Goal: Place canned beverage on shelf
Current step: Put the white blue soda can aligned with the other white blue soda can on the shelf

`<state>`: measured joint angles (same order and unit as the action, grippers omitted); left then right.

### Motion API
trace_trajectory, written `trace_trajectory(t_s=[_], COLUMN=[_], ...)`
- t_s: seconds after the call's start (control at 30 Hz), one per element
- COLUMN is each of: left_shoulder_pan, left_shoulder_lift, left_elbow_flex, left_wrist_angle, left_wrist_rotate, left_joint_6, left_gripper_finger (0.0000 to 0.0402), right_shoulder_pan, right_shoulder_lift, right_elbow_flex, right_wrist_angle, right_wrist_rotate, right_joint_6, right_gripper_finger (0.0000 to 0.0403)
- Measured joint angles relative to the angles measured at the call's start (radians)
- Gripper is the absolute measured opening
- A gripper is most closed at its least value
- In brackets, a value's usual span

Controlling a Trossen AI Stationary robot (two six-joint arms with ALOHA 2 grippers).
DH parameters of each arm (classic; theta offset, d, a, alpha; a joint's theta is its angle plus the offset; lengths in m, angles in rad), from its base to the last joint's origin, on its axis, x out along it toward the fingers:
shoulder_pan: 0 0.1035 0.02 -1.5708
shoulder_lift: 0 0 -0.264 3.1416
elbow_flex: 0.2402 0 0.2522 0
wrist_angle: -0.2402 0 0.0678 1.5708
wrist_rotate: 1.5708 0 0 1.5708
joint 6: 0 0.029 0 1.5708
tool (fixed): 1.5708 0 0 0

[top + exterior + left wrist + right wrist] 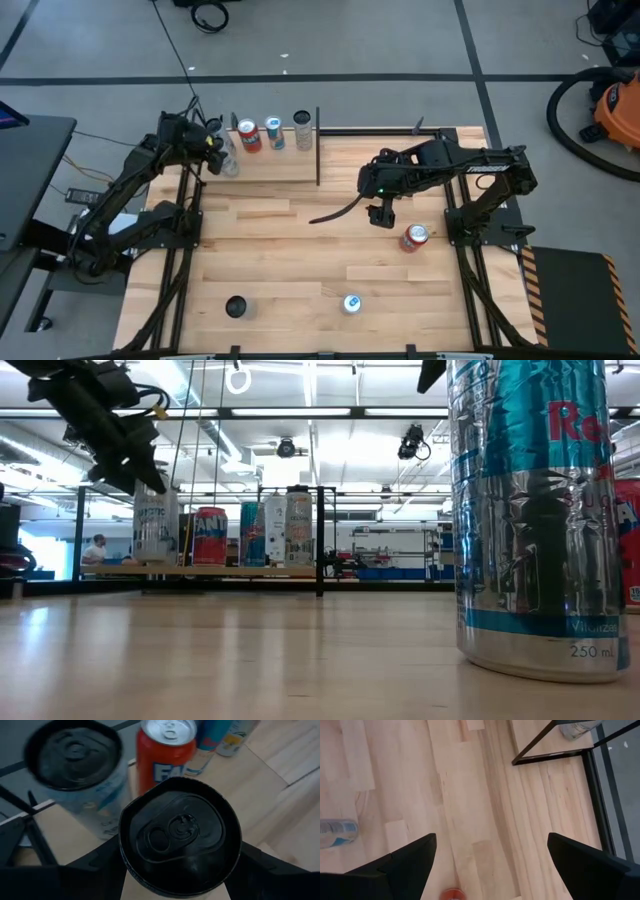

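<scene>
The shelf (270, 165) is a pale wood panel with black rods at the table's far edge. A red can (248, 136), a blue can (274, 132) and a silver can (302, 125) stand on it. My left gripper (218, 150) is at the shelf's left end, shut on a pale can with a black top (180, 835). A second black-topped pale can (75, 760) stands close beside it. My right gripper (380, 212) is open and empty over the table's middle right, next to a red can (415, 237) standing on the table. My left gripper pinches the black-topped can between its two fingers, one on each opposite side of the body (124, 855) just below the rim. The fingers come from above at a slant. The can stands upright; I cannot tell whether its bottom rests on the shelf.
A silver-blue can (351, 303) and a black-topped can (235, 306) stand near the table's front edge. The silver-blue one fills the low view's right side (540, 510). The shelf's black frame (550, 750) runs on to the right of the panel. Bare tabletop lies between shelf and front cans.
</scene>
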<state>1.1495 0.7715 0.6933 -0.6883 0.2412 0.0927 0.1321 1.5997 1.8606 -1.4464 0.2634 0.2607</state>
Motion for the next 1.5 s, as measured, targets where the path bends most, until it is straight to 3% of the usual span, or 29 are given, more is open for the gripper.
trace_trajectory(t_s=[0.1, 0.4, 0.63, 1.2, 1.5], left_shoulder_pan=[-0.016, -0.113, -0.142, -0.141, -0.141], left_shoulder_lift=[0.000, 0.000, 0.001, 0.001, 0.001], left_elbow_flex=[0.000, 0.000, 0.000, 0.000, 0.003], left_wrist_angle=[0.001, 0.001, -0.001, -0.004, 0.001], left_wrist_rotate=[-0.015, -0.213, -0.267, -0.270, -0.270], left_joint_6=[-0.012, -0.080, -0.097, -0.102, -0.100], left_gripper_finger=[0.0261, 0.0261, 0.0261, 0.0265, 0.0321], right_shoulder_pan=[0.009, 0.012, 0.012, 0.012, 0.012], right_shoulder_lift=[0.000, 0.000, 0.000, 0.000, 0.000], right_elbow_flex=[0.000, 0.000, 0.000, 0.000, 0.000], right_wrist_angle=[0.000, 0.000, 0.000, 0.000, 0.000], right_wrist_rotate=[0.000, 0.000, 0.000, 0.000, 0.000], right_joint_6=[0.006, 0.023, 0.001, -0.002, -0.002], right_gripper_finger=[0.0391, 0.0391, 0.0391, 0.0391, 0.0391])
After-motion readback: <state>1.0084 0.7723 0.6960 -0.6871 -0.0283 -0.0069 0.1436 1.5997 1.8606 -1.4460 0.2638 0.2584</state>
